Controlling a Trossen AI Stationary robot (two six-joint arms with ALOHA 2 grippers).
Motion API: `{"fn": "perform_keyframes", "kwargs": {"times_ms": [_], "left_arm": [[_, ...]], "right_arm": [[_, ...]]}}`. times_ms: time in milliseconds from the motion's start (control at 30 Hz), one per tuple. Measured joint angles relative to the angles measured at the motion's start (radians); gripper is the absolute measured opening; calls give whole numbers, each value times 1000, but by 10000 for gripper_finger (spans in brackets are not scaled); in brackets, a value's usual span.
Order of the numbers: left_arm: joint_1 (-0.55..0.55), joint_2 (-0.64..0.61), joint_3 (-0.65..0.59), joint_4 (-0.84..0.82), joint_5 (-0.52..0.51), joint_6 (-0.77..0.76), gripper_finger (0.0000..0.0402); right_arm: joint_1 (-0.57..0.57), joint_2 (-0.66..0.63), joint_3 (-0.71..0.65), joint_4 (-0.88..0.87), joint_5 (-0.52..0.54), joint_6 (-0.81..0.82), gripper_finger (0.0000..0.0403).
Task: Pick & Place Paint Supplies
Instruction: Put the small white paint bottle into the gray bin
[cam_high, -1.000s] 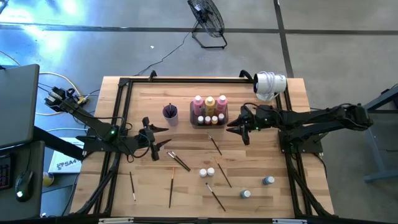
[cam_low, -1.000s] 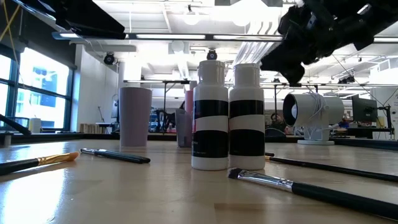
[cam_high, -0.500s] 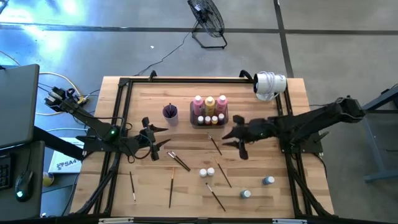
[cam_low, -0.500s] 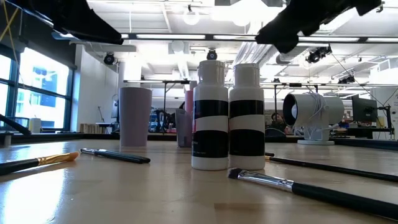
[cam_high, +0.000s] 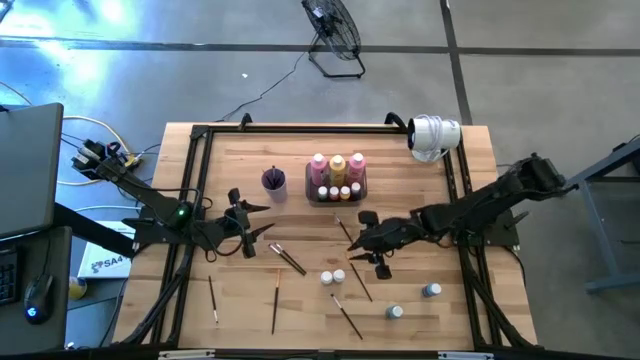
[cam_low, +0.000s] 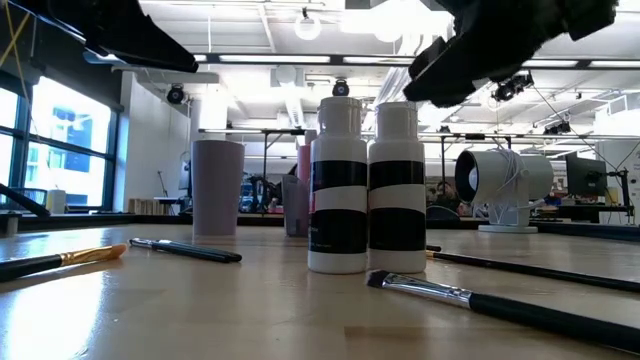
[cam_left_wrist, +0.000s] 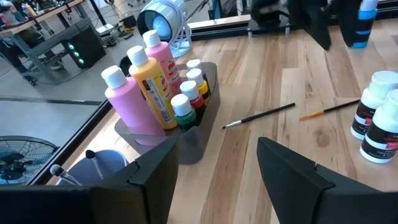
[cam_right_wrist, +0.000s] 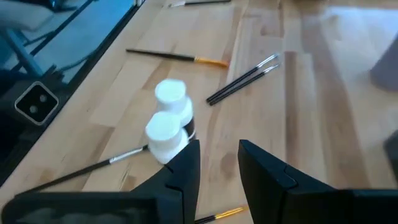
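A: Starting with the biggest thing, what do you see?

B: A wooden table (cam_high: 250, 150) with a black frame, and both dark arms over it. The left arm rests at the left side, its left gripper (cam_high: 248, 228) with fingers spread and nothing between them. The right arm reaches in from the right; the right gripper (cam_high: 362, 243) hangs above the table's middle, fingers parted by a narrow gap and empty.

A: And the paint supplies?

B: A dark grey tray (cam_high: 311, 192) near the far middle holds two pink bottles (cam_high: 318, 166) with a yellow-orange bottle (cam_high: 338, 165) between them, plus tiny capped bottles in front. A purple cup (cam_high: 274, 183) stands just left of the tray.

A: What lies loose?

B: Two white-capped bottles (cam_high: 333, 277) stand touching side by side near the front middle, close to the right gripper. Two blue-capped bottles (cam_high: 431, 290) stand apart toward the front right. Thin brushes are scattered: a pair of brushes (cam_high: 287, 258) lies near the left gripper, a single brush (cam_high: 346, 234) just in front of the tray, others nearer the front edge.

A: Anything else?

B: A white lamp-like device (cam_high: 434, 134) at the far right corner.
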Motion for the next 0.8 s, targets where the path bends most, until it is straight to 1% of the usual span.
{"fn": "perform_keyframes", "kwargs": {"times_ms": [100, 167, 367, 467, 567, 800], "left_arm": [[0, 0, 0, 0, 0, 0, 211], [0, 0, 0, 0, 0, 0, 211], [0, 0, 0, 0, 1, -9, 211], [0, 0, 0, 0, 1, -25, 211], [0, 0, 0, 0, 2, -26, 211], [0, 0, 0, -15, 2, -30, 211]], "right_arm": [[17, 41, 0, 32, -1, -1, 110], [26, 59, 0, 31, 0, 11, 126], [55, 77, 0, 46, 7, 57, 204], [64, 82, 0, 69, 21, 59, 234], [68, 86, 0, 67, 32, 65, 246], [66, 164, 0, 184, 24, 63, 248]]}}
